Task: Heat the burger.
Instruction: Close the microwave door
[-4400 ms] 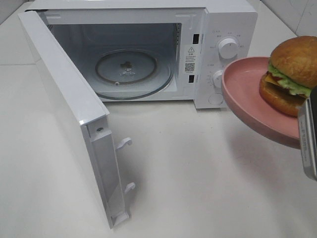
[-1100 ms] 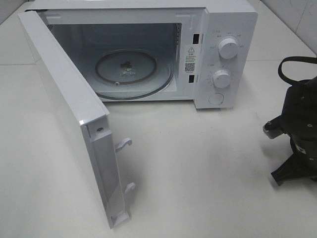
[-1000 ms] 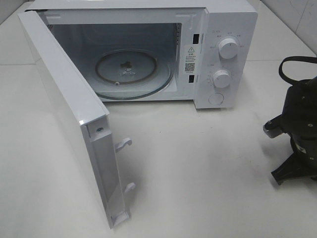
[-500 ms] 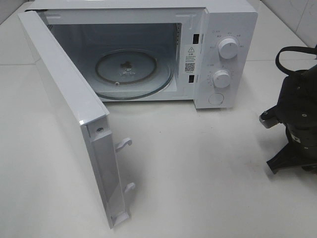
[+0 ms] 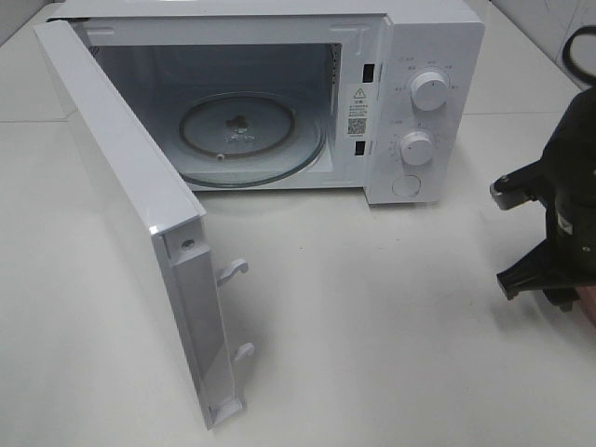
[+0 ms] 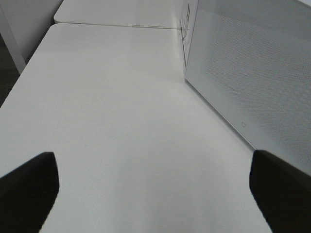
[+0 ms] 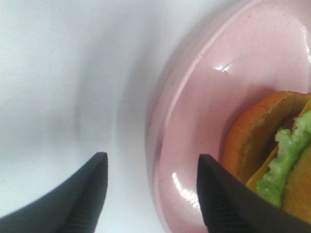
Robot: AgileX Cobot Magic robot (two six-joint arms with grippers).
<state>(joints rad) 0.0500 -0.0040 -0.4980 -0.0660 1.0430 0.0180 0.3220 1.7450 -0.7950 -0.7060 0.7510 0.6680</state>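
Straddling the rim of the pink plate [image 7: 194,121], the right gripper [image 7: 151,194] shows its two dark fingers apart in the right wrist view, one over the white table [image 5: 391,317] and one over the plate's inner slope, clamped on nothing. The burger [image 7: 272,150] sits in the plate at the right edge of that view, bun and green lettuce showing, cut off by the frame. In the high view the burger cannot be seen; only the right arm's black body stands at the right edge of the frame, with a sliver of pink below it.

To do this step well, I'd say the fingers should settle squarely over the rim and bite it firmly, keeping the plate level so the burger doesn't slide, then travel low toward the oven mouth.

Over to the left wrist view: the left gripper [image 6: 154,194] has its fingers spread wide in the bottom corners, nothing between them but bare tabletop, with the mesh-patterned door panel at the right.

Farther back, upper centre of the high view, the microwave [image 5: 438,37] stands with its door [image 5: 121,186] swung wide toward the lower left. Inside, the glass turntable [image 5: 251,130] lies flat with nothing on it, ready for the plate.
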